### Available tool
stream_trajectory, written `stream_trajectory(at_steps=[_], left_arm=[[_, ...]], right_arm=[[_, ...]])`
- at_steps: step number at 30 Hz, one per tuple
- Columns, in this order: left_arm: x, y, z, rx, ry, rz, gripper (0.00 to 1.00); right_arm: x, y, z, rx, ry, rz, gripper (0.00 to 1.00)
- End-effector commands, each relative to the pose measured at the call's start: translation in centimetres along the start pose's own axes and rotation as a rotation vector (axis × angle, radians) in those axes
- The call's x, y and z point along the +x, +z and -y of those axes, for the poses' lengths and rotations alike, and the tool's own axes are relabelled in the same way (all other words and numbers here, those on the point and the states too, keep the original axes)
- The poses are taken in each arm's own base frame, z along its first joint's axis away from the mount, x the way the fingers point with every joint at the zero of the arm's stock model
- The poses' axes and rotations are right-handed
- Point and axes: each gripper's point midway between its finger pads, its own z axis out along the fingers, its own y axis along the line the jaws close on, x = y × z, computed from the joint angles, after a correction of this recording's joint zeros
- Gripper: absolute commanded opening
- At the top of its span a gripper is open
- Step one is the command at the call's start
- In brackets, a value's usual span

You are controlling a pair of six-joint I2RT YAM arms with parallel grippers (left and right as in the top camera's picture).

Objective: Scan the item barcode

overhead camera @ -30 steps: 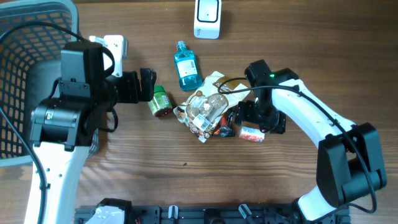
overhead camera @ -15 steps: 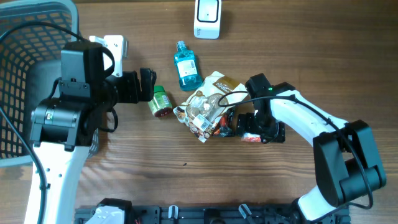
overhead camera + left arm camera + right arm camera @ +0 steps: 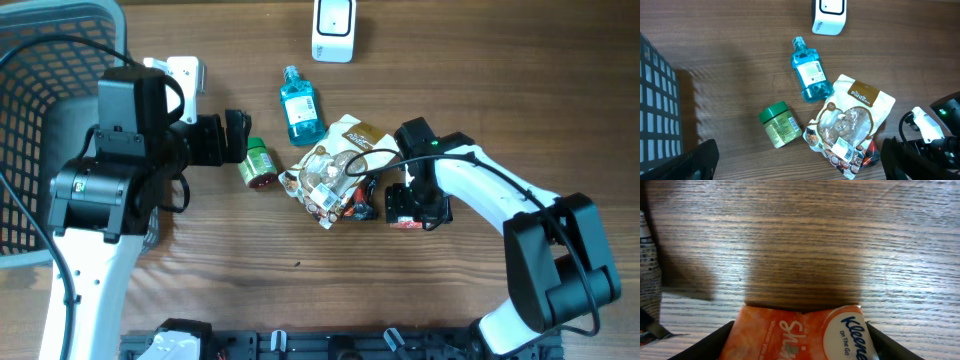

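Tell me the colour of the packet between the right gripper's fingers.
The packet is orange with a white Kleenex label; right wrist view.

Item: Kleenex tissue pack (image 3: 800, 335), a soft orange wrapper carrying a white oval patch with blue "Kleenex On The Go" lettering.
Item pose: it is lying flat with its printed face showing upward; only its upper part is showing in the right wrist view.
Item place: it is sitting near the snack pouch (image 3: 335, 170), on the pouch's right-arm side.
Reader: barcode scanner (image 3: 333, 25), a white, rounded box with a dark window.
Reader place: it is sitting beyond the snack pouch, well apart from it, by the table's far edge.
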Motion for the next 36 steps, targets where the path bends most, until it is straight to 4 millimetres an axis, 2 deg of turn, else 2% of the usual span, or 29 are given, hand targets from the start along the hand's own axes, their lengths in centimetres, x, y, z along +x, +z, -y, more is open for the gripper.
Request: stream_trajectory(at_steps=[1,8,15,16,19,22,27,28,29,36], left_arm=[[0.1,0.0,-0.4,-0.015,-0.007,-0.003,1.0],[0.1,0.0,-0.4,-0.014,-0.008,-0.003,1.0],[0.1,0.0,-0.4,-0.014,-0.007,-0.003,1.0],[0.1,0.0,-0.4,-0.014,-0.007,-0.003,1.0],[0.1,0.0,-0.4,-0.014,-0.007,-0.003,1.0],[0.1,0.0,-0.4,-0.014,-0.007,-0.003,1.0],[0.1,0.0,-0.4,-0.014,-0.007,-0.003,1.0],[0.1,0.0,-0.4,-0.014,-0.007,-0.003,1.0],[0.1,0.0,-0.4,-0.014,-0.007,-0.003,1.0],[0.1,0.0,-0.4,-0.014,-0.007,-0.003,1.0]], right_arm=[[0.7,0.5,-0.7,-0.038,-0.009,-0.039,0.75],[2.1,0.4,-1.5,-0.09,0.055,-0.106,0.71],[5.7,-1.2,-5.0,-0.31,0.091,-0.297,0.73],[6.2,-1.6,-5.6,-0.344,0.099,-0.326,0.76],[8.1,-4.3,-8.6,-0.561,0.053,-0.435,0.75],[8.9,-8.0,-11.8,-0.845,0.006,-0.497,0.71],[7.9,-12.9,-14.8,-1.186,0.031,-0.527,0.73],[7.5,-14.1,-15.3,-1.267,0.025,-0.523,0.76],[6.5,-16.4,-16.0,-1.434,-0.017,-0.496,0.79],[3.2,-17.1,-17.2,-1.45,-0.117,-0.442,0.79]])
